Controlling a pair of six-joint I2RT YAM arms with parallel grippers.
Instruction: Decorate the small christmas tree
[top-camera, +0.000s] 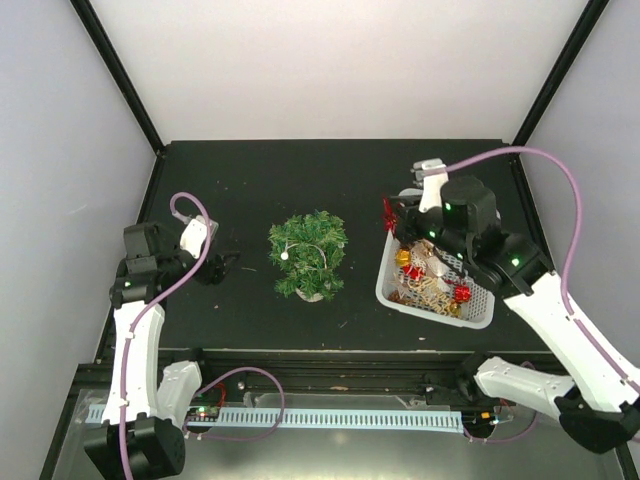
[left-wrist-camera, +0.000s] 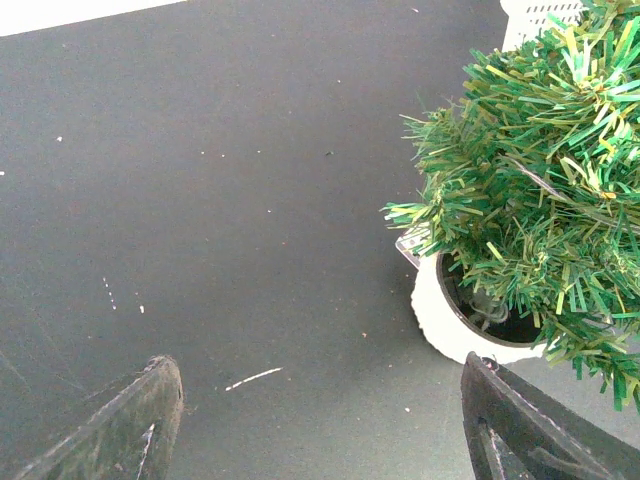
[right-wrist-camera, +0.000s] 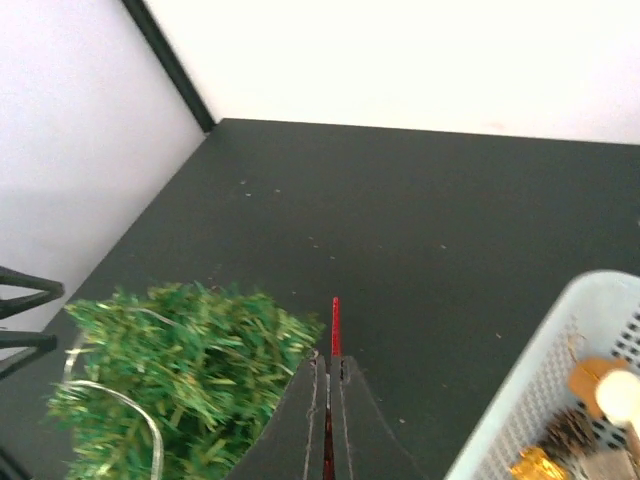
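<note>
Left jaws apart, well above bench (top-camera: 250, 180), just left of small christmas tree (top-camera: 308, 255). Right jaws clamped on red ornament (right-wrist-camera: 335, 325), near white basket (right-wrist-camera: 530, 380) far corner.

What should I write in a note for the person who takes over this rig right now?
The left gripper is open and empty, just left of the tree.
The right gripper is shut on a thin red ornament, above the far left corner of the basket.
Done: the tree carries a pale cord; I see no other ornament on it.
Left: hang the red ornament on the tree, then the others lying in the basket.
</note>
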